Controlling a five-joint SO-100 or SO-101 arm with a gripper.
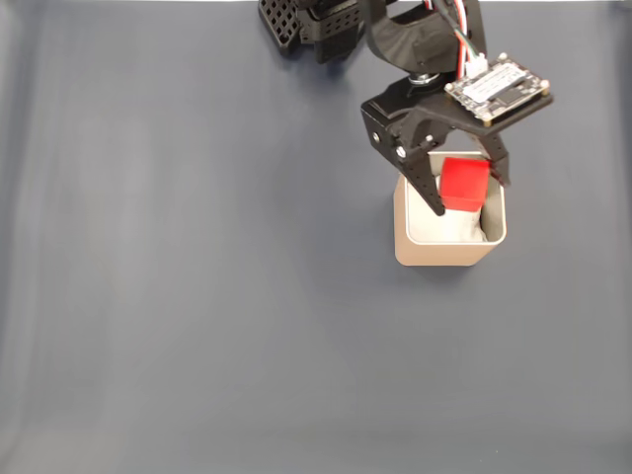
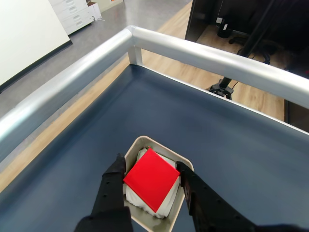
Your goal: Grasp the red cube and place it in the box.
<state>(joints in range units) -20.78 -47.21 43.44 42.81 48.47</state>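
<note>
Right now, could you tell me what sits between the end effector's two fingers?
The red cube, over the box, seen in the wrist view.

A dark blue-grey mat (image 1: 197, 296) covers the whole table, smooth apart from faint creases. In the wrist view a silver metal rail (image 2: 212, 58) runs round the table's edge, meeting at a corner post. Beyond it lies a pale wood floor (image 2: 193, 72). A white board or panel (image 2: 24, 34) stands at the left, with what looks like a white drawer unit (image 2: 77, 12) behind it.
</note>
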